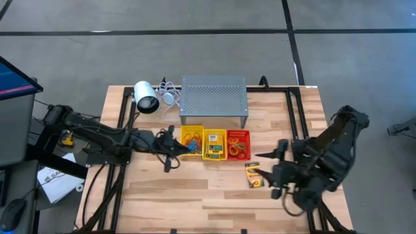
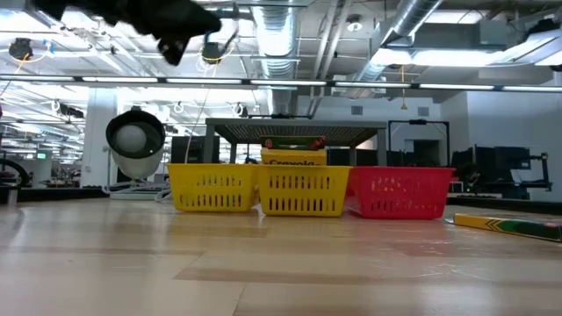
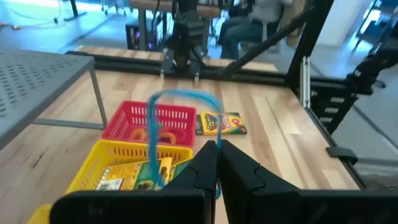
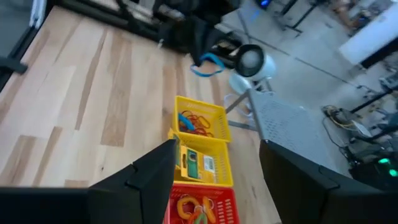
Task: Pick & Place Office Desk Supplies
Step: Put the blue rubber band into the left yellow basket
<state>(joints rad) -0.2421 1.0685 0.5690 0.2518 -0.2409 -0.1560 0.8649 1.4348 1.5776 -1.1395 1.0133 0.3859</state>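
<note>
Three small baskets stand in a row: a yellow one (image 4: pixel 199 121) with rubber bands, a yellow one (image 4: pixel 202 163) with a crayon box, and a red one (image 4: pixel 198 208) with oval rings. My left gripper (image 3: pixel 216 163), over the left yellow basket (image 1: pixel 192 139), is shut on a thin blue band (image 3: pixel 177 99). A second crayon box (image 1: pixel 253 174) lies flat on the table to the right of the red basket (image 1: pixel 238 144). My right gripper (image 1: pixel 273 170) hovers open just right of that box, with nothing between its fingers (image 4: pixel 149 177). My left gripper pinches one side of the blue band's loop (image 3: pixel 217 188) between its two shut fingers. The fingers come nearly level from the table's left. The rest of the loop stands up ahead of the fingertips, lifted clear above the yellow baskets.
A grey perforated stand (image 1: pixel 214 97) is behind the baskets, with a white lamp (image 1: pixel 146 97) to its left. Black frame rails (image 1: pixel 296 117) run along the table's sides. Bare wood lies in front of the baskets (image 1: pixel 195 195).
</note>
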